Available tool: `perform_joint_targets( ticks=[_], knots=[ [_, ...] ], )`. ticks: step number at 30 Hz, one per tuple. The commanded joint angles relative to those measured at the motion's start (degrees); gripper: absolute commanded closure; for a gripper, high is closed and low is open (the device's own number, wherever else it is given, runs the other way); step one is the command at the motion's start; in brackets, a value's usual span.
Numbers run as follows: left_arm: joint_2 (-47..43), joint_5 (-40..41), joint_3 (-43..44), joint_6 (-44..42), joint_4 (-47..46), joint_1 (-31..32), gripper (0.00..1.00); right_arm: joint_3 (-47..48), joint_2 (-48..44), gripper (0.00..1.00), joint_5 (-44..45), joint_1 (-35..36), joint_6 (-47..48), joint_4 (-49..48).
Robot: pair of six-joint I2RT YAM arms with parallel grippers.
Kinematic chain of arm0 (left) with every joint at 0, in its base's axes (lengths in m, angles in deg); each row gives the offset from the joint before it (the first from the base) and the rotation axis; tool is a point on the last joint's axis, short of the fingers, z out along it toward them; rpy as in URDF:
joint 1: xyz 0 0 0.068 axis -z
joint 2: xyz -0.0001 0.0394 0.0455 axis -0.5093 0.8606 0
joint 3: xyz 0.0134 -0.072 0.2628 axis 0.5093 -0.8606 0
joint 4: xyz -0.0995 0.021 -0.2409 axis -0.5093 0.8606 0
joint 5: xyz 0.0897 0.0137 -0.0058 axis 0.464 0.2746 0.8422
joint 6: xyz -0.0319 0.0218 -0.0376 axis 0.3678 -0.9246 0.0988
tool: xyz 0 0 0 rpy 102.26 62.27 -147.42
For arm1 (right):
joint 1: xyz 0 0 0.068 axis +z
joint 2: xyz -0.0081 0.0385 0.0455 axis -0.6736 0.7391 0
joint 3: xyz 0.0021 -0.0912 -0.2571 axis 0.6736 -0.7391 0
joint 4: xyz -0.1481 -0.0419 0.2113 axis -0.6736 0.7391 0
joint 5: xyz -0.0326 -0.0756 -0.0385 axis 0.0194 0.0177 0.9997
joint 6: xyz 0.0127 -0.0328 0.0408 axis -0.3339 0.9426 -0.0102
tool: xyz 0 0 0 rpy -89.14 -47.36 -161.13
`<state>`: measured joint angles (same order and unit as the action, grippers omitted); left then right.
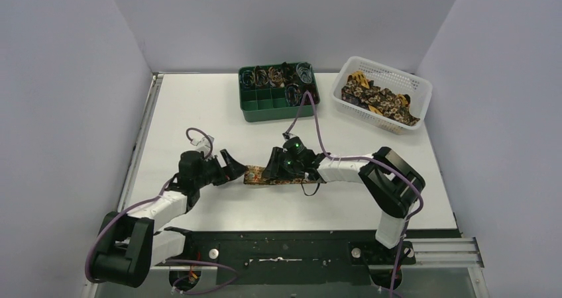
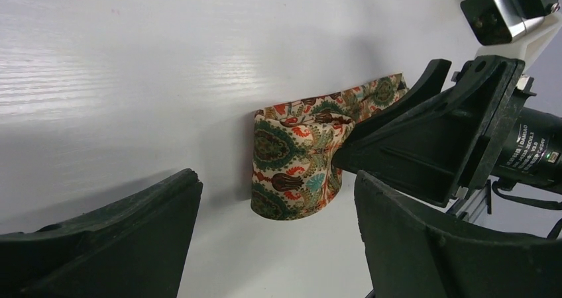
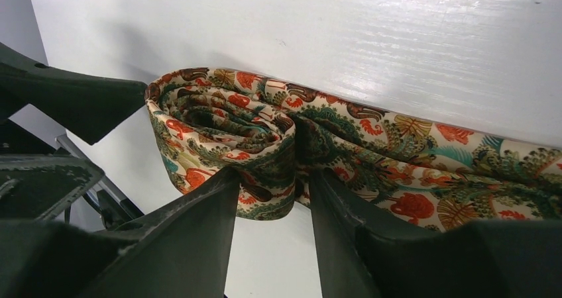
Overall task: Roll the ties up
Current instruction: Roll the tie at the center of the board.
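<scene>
A tie [image 1: 256,176] in a cream, green and red floral print lies on the white table between the arms. Its left end is wound into a loose coil [image 3: 225,136], and the flat rest [image 3: 424,152] runs off to the right. My right gripper [image 3: 272,195] is part open at the coil's right end, with its fingertips [image 3: 222,192] apart. It sits at the coil in the top view [image 1: 273,167]. My left gripper [image 2: 278,245] is open and empty, with the coil [image 2: 295,169] just ahead between its spread fingers. It shows in the top view [image 1: 230,166] just left of the tie.
A green compartment tray [image 1: 262,110] at the back centre holds rolled ties and thin wire loops. A white basket [image 1: 422,89] at the back right holds several unrolled ties. The right arm's purple cable arcs over the table toward the tray.
</scene>
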<state>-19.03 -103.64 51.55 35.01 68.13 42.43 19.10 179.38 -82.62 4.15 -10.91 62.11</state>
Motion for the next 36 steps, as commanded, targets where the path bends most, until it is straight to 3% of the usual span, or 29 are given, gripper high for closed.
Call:
perform_joint_targets(
  ticks=[1,6,16,23,36],
  knots=[
    [1.8,-1.8,3.6,-2.9,-2.2,2.0,0.17,0.0,-2.4,0.55,-1.4,-1.5,-0.8,-1.7],
    [3.5,-1.3,4.3,-3.0,-2.2,3.0,0.18,2.2,-3.7,0.48,-3.9,-1.6,2.5,-0.5],
    [4.1,-0.2,5.2,-3.1,-0.9,3.1,0.21,5.5,-3.3,0.48,-3.0,-1.6,4.7,2.3],
    [4.4,-0.4,4.9,-3.5,-0.9,3.2,0.23,6.3,0.1,0.59,-2.6,-3.2,5.3,3.3],
    [4.6,-0.3,2.9,-4.2,-6.0,4.3,0.24,5.1,3.2,0.62,-1.8,-3.4,4.7,4.6]
  ],
)
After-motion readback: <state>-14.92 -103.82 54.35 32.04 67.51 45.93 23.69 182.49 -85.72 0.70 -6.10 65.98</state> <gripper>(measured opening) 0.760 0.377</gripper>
